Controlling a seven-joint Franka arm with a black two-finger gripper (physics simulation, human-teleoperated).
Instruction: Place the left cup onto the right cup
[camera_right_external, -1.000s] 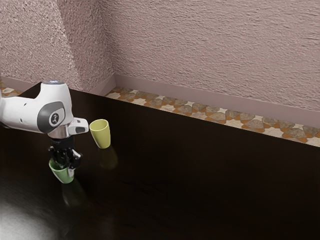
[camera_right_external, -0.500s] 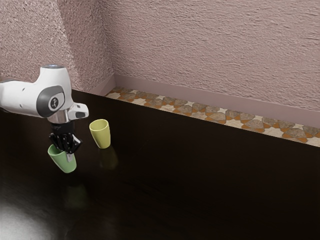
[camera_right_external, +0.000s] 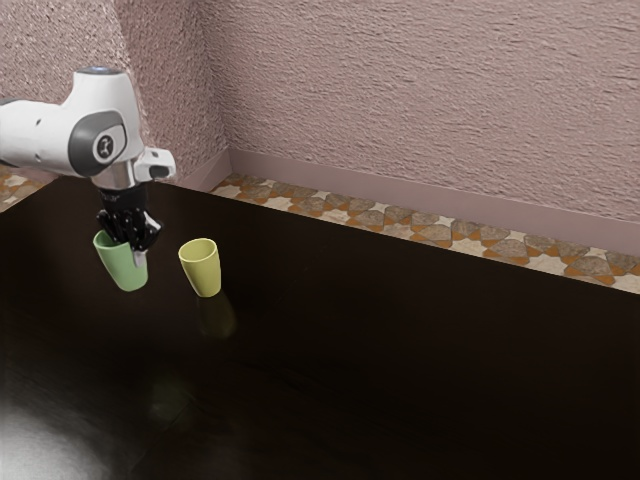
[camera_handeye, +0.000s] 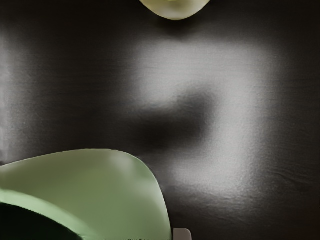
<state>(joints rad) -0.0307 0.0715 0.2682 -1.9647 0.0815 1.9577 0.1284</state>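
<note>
No writing, number or brand can be read anywhere. The round grey cap (camera_right_external: 101, 144) on the white robot arm (camera_right_external: 40, 130), at ten o'clock in the exterior view, bears a small pale mark, too small to make out

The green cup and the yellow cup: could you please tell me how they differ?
The green cup hangs gripped in the pincer, clear of the table; the yellow cup stands on it, free. The green cup is a darker green, the yellow cup yellowish. Both are handleless, tapered and mouth up.
</note>
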